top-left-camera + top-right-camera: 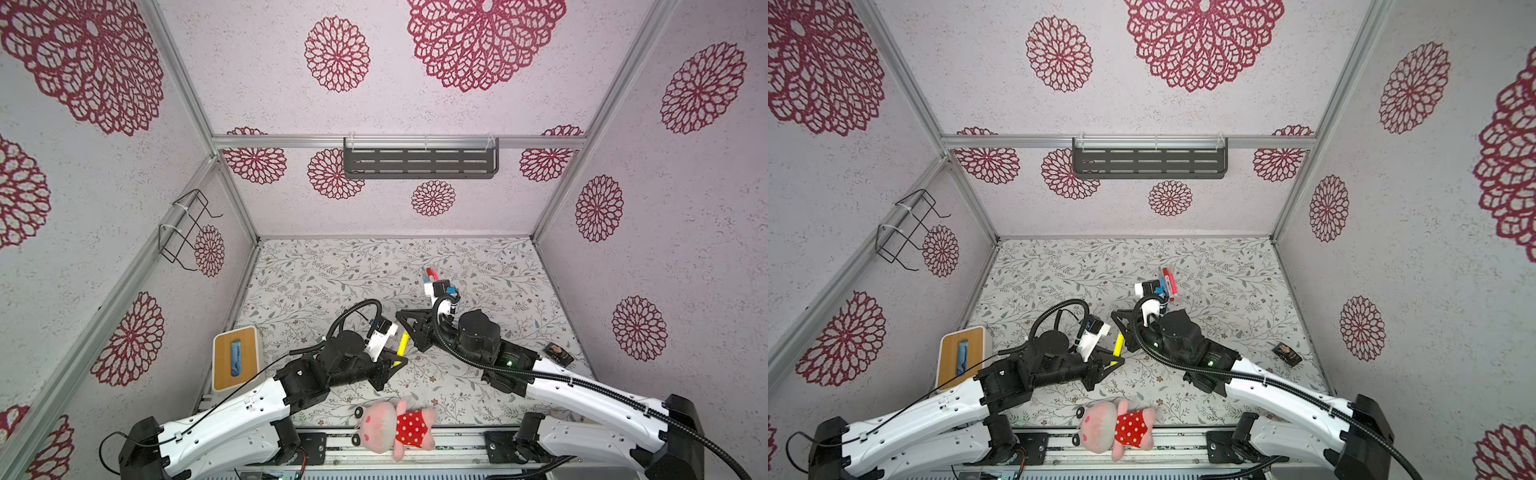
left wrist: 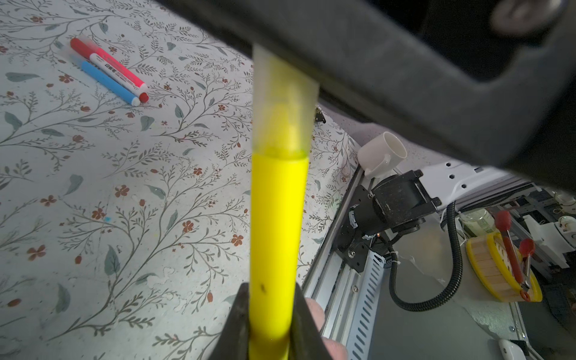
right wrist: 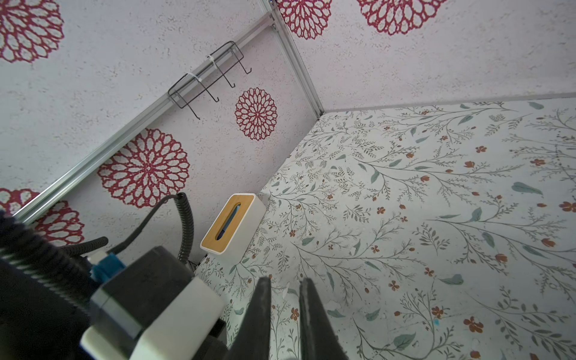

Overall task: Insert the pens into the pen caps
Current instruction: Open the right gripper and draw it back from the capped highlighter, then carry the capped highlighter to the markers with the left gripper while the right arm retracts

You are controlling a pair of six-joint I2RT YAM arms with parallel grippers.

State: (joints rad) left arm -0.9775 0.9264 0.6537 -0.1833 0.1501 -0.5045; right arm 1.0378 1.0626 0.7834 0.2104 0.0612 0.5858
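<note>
Now the left pincer [image 2: 271, 291] squeezes the yellow pen [image 2: 277, 218] above the table [image 2: 93, 174]; its cap [image 2: 283, 109] looks on. The right pincer [image 3: 285, 280] is closed on the cap. Next, I think, lay it down gently.

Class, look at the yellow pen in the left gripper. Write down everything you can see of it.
The yellow pen has a smooth, bright yellow barrel that looks like plastic, with a small dark speck near the grip. A translucent, yellow-tinted cap sits on its far end. The cap's tip is hidden behind a dark robot part. The left gripper is shut on the barrel's near end, and the pen appears to be held clear of the table.
</note>
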